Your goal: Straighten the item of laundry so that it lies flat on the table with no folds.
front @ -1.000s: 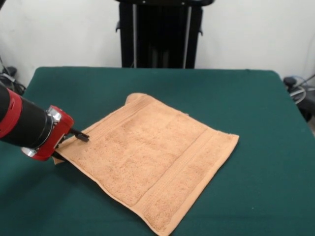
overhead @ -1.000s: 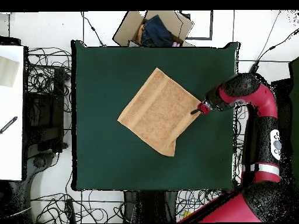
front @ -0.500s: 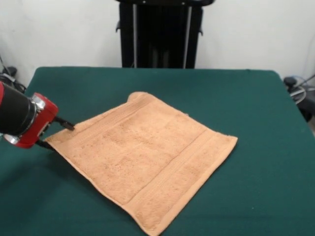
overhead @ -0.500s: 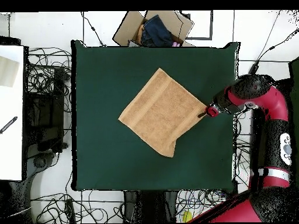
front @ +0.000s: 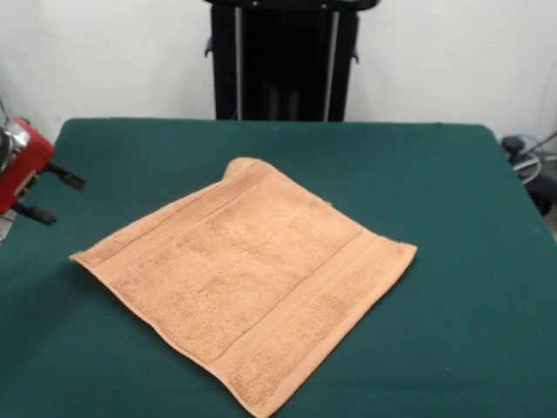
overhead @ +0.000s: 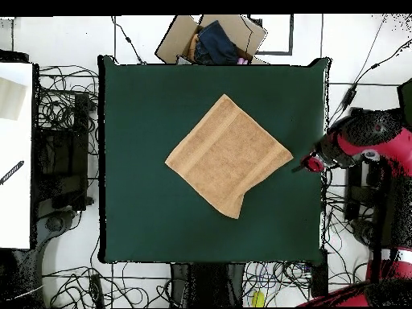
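The arm [overhead: 366, 141] is red with black joints; its wrist ends in a red block with a silver ring, and the gripper [front: 50, 195] has 2 thin black fingers

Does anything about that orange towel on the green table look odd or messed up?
Mostly no. The peach-orange terry-cloth towel lies spread, diagonal to the dark green felt table. Only its far corner looks slightly curled. The robot's hand is open, off to the side, apart from it.

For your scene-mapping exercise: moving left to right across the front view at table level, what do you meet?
Red and black gripper with fingers apart → peach-orange terry-cloth towel lying spread out → bare dark green felt table top.
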You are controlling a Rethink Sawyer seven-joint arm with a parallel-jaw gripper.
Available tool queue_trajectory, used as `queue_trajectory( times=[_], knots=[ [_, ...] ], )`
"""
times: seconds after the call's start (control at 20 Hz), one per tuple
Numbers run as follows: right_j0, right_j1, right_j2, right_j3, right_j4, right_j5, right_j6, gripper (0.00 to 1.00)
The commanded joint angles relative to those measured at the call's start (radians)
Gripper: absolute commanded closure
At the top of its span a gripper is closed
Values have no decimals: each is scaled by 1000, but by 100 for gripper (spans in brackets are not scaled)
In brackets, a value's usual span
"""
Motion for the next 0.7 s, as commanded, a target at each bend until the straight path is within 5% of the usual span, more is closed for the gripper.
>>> queue_trajectory(
  times=[0.05, 0.4, 0.7],
  knots=[
    [-7, -72, -106, 157, 12, 30, -62, 0],
    [-14, -113, -128, 215, -4, -11, -54, 0],
    [-28, -195, -120, 355, 21, -169, 59, 0]
  ],
)
